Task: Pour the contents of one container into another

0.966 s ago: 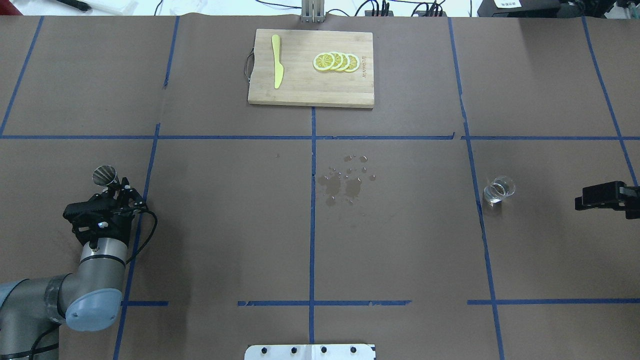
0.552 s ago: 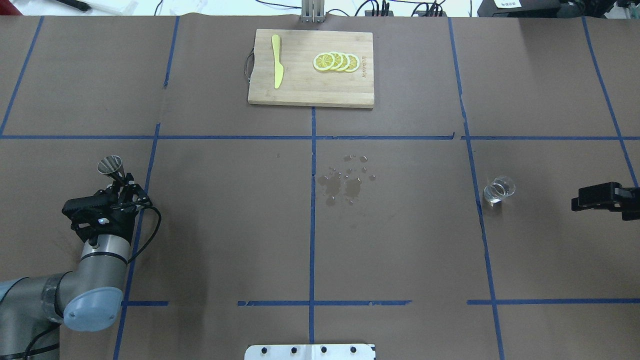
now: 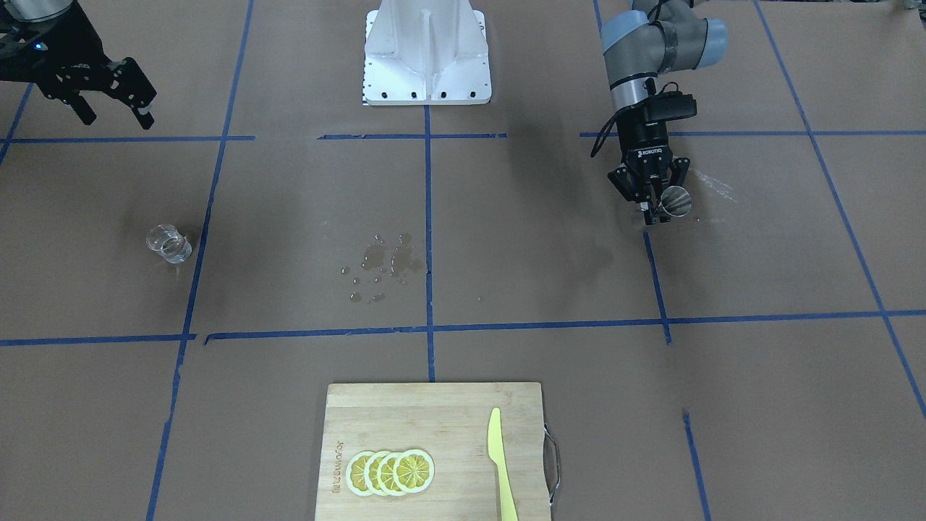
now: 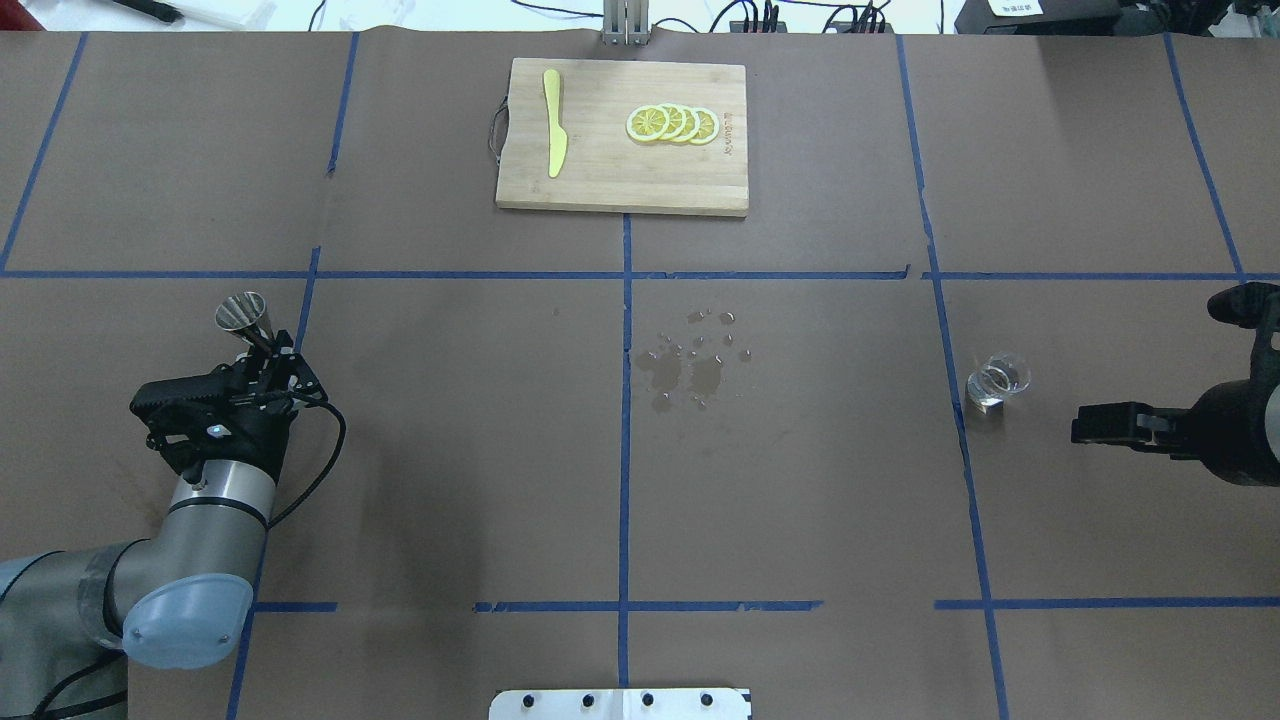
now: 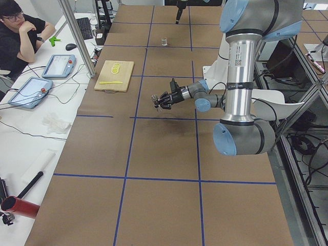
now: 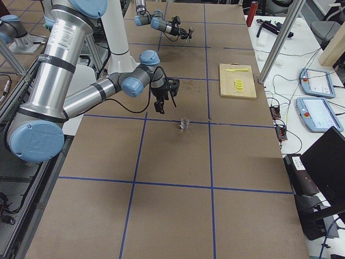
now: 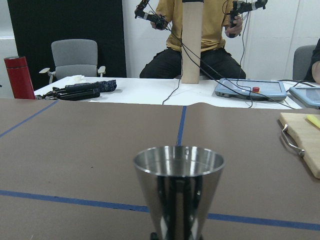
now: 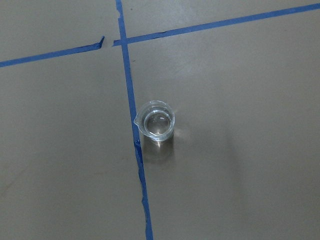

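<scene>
Overhead exterior: the right gripper (image 4: 1078, 428), jaws apart and empty, hangs near the right edge of the table (image 4: 450, 450). The glass cup (image 4: 997, 380) stands upright just centre-ward of it, so the right arm is nearer. At the left edge the left gripper (image 4: 264, 352) clamps the jigger (image 4: 243, 313). A wet spill (image 4: 690, 365) lies mid-table, and the cutting board (image 4: 620, 170) sits at the far edge.

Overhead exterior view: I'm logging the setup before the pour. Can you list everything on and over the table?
glass cup: one, clear, upright on the robot's right side
jigger: one, grey metal, held on the robot's left side
cutting board: one, light wood, far centre
knife: one, yellow, on the board
lemon slices: four, yellow, overlapping on the board
spilled drops: a cluster, dark wet, table centre
table: one, brown, blue tape lines
left gripper: one, black, shut on the jigger
right gripper: one, black, open, apart from the glass cup
</scene>
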